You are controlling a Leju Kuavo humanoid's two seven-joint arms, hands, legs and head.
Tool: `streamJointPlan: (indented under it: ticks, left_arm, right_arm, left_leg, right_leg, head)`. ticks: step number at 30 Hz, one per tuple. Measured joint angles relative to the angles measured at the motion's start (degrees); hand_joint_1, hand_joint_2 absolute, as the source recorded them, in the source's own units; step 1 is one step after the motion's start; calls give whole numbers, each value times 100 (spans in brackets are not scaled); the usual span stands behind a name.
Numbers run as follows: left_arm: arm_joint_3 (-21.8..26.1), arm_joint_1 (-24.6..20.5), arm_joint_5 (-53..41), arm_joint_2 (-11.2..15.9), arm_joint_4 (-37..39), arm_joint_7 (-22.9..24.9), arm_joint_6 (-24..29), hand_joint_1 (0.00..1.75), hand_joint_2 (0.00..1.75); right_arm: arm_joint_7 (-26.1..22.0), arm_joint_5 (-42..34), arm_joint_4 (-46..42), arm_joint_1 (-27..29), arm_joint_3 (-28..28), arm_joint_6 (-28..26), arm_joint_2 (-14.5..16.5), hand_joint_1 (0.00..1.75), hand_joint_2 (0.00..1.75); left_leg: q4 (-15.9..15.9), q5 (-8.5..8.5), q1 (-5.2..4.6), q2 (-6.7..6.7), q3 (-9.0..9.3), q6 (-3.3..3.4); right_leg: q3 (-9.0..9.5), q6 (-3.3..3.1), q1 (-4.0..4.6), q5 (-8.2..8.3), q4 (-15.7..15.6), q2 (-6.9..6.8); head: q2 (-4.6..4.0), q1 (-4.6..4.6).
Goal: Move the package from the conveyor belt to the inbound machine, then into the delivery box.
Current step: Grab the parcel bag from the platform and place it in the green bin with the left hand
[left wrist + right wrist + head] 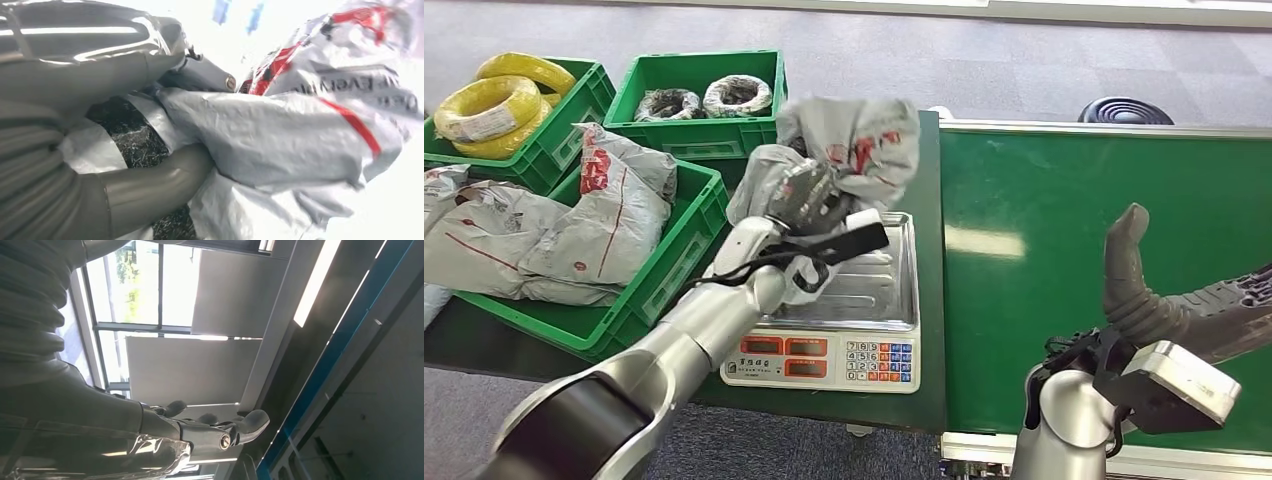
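My left hand [809,205] grips a crumpled grey package [854,140] with red print and holds it above the far end of the scale's steel pan [879,285]. The left wrist view shows the same package [300,135] close up, pinched between my thumb [150,187] and fingers [200,75]. The scale, the inbound machine [824,365], has red displays and a keypad on its front. My right hand [1154,300] hovers over the bare green conveyor belt [1064,250], palm up and holding nothing. In the right wrist view its fingers [235,427] are loosely spread against the ceiling.
A green delivery crate [679,255] left of the scale holds several grey packages [594,215]. Behind it stand two more green crates, one with yellow cable coils [494,105], one with dark wire coils [704,97]. A black round object [1124,110] sits beyond the belt.
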Motion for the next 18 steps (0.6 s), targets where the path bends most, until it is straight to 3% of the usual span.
streamJointPlan:
  ticks: [4,9,18]
  left_arm:
    - [765,-153,82,278,-366,159,467,158,175]
    - [1379,-250,56,485,-460,213,740,157,175]
    - [1748,-311,25,605,-475,259,837,158,175]
  right_arm:
    - [0,-42,49,5,-39,0,0,0,175]
    - [-1,-53,266,11,-51,0,0,0,175]
    - [0,-53,466,12,-60,0,1,0,175]
  left_leg:
    - [0,0,2,-3,-7,0]
    - [0,0,0,-3,-19,-1]
    - [1,0,0,-5,-25,-1]
  right_leg:
    - [-6,-1,2,-1,1,-1]
    - [-15,-1,1,-2,1,-2]
    - [-23,0,0,-1,1,-4]
  head:
    - [0,-1]
    - [0,1]
    - [0,1]
